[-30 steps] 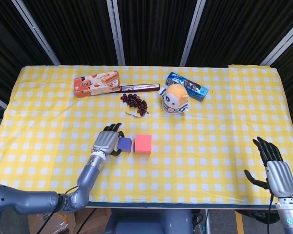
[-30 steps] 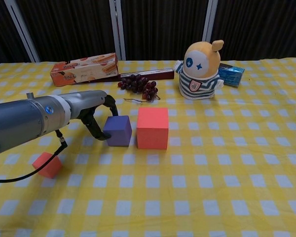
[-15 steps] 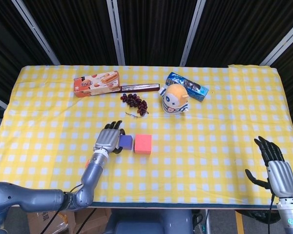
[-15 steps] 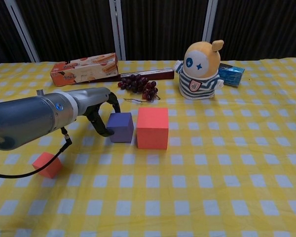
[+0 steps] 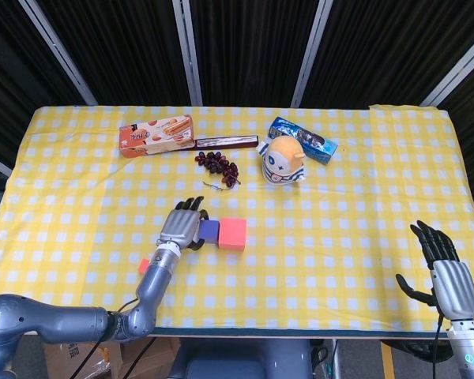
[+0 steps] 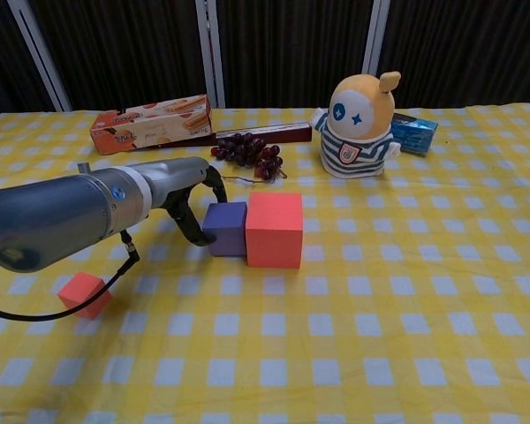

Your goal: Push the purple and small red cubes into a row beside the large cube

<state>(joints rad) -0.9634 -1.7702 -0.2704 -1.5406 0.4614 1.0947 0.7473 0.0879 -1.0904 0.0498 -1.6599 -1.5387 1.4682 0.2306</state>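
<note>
The left hand (image 5: 183, 228) rests on the worktop (image 5: 363, 197) with its fingers (image 6: 194, 231) curled down against the left face of the purple cube (image 6: 226, 228), touching it but not wrapped around it; nothing is held in the hand. The purple cube sits flush against the left side of the large red cube (image 6: 275, 229), the two touching and forming a short row near the middle of the yellow checked cloth. The small red cube (image 6: 83, 294) lies well apart from them, nearer the front edge and under the left forearm; in the head view only a sliver of it (image 5: 144, 265) shows beside the arm. The right hand (image 5: 444, 267) is at the front right corner of the worktop, fingers spread apart and holding nothing. Toward the back, a biscuit box (image 5: 156, 135) lies at the left with a dark flat bar (image 5: 227, 142) beside it, a bunch of grapes (image 5: 217, 165) just in front, a striped egg-shaped toy (image 6: 359, 126) standing upright to the right, and a blue packet (image 5: 303, 140) behind the toy.
</note>
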